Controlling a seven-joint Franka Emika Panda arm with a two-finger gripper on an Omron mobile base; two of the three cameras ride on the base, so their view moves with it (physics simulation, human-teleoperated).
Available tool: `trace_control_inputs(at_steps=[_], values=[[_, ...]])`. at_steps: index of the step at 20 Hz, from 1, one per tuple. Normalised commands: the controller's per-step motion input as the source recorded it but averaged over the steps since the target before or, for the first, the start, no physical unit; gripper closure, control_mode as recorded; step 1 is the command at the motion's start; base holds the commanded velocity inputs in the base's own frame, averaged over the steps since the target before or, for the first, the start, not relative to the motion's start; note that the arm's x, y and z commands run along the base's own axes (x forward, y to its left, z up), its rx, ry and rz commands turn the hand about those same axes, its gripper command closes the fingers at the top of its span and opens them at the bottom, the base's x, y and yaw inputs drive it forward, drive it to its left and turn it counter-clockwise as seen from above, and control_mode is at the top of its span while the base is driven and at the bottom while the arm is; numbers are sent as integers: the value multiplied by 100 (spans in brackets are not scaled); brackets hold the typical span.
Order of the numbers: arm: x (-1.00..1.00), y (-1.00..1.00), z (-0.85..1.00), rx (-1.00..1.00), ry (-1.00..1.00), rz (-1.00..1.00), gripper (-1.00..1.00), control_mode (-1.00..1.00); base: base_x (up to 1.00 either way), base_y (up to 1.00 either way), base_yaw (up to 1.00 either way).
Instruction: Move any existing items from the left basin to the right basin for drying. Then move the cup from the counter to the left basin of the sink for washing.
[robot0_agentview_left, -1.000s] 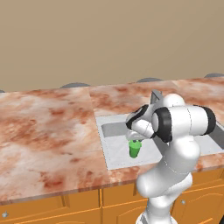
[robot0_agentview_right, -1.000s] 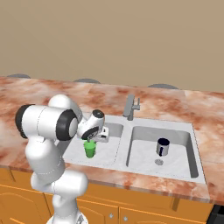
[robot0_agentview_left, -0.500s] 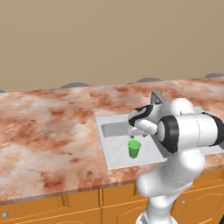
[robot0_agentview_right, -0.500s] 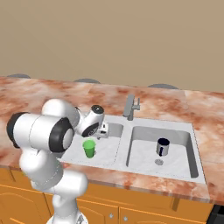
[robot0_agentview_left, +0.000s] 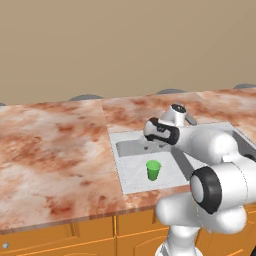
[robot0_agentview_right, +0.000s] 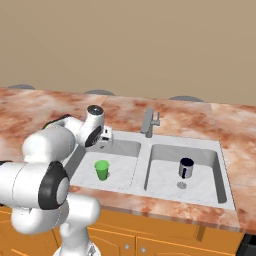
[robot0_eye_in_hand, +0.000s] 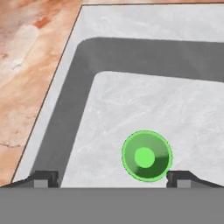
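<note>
You saw the cup (robot0_agentview_right: 102, 169) upright in the left basin (robot0_agentview_right: 120, 172), unmarked. The gripper (robot0_eye_in_hand: 112, 177) hovered above, jaws spread, empty. No legible writing appeared.

The white Franka Panda arm with dark joints rises from its base as a stack of rounded white segments, then folds at a large elbow with a black ring joint. From that elbow the forearm reaches forward and slightly upward, ending in a wrist with a dark band and a round grey-capped joint on top. The hand turns downward from there. The two-finger gripper (robot0_eye_in_hand: 112, 179) points straight down, seen along its own axis from the hand camera. Its two small dark fingertips (robot0_eye_in_hand: 43, 178) stand far apart at opposite sides, the jaws spread wide with nothing held between them.
</note>
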Motion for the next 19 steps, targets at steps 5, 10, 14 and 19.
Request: trace_control_inputs(at_steps=[5,10,14,19], values=[[-19,100,82,-10,0,0,-100,-100,0,0,0],[-44,99,71,-5,0,0,-100,-100,0,0,0],[-46,62,16,-1,-2,0,-100,-100,0,0,0],[-11,10,-2,0,-1,0,-100,-100,0,0,0]])
